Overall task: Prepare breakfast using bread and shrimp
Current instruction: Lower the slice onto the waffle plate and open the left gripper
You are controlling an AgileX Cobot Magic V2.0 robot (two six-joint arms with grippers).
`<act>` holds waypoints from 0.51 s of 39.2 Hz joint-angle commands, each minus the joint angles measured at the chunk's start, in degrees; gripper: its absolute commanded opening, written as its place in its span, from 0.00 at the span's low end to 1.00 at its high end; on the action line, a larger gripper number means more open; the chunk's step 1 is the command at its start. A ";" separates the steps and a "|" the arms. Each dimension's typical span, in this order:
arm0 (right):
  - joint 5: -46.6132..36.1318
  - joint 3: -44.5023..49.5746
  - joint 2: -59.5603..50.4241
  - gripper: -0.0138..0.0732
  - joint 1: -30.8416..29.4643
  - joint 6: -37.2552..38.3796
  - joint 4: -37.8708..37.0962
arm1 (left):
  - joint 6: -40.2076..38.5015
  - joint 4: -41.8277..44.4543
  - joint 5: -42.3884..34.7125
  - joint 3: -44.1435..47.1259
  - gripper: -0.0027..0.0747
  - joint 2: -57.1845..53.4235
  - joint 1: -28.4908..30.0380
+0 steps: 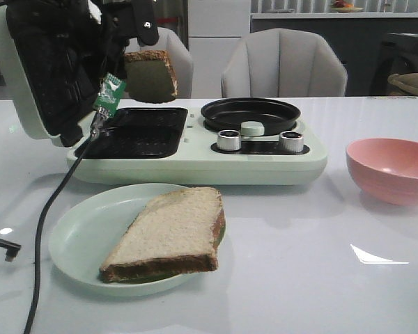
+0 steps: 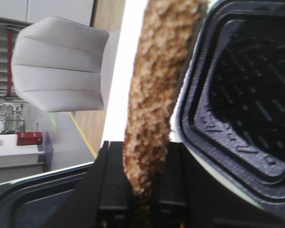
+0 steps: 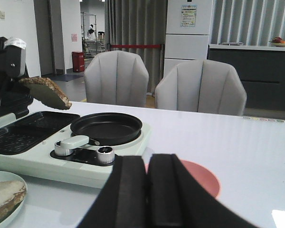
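Front view | left hand (image 1: pixel 136 52) grips bread slice (image 1: pixel 152 75) on edge, hanging down

pale green breakfast maker (image 1: pixel 195 167), lid open | round black pan (image 1: pixel 249 111) | pink bowl (image 1: pixel 390 167) | pale green plate (image 1: pixel 73 240)

Two grey chairs (image 3: pixel 116 78) behind the white table (image 1: pixel 320 278) — curtains (image 3: pixel 133 28) beyond.
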 commanded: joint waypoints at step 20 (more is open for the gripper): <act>-4.63 -0.92 -1.24 0.33 -0.18 0.00 -0.26 | -2.52 -3.01 -0.46 1.54 0.20 -1.01 -0.83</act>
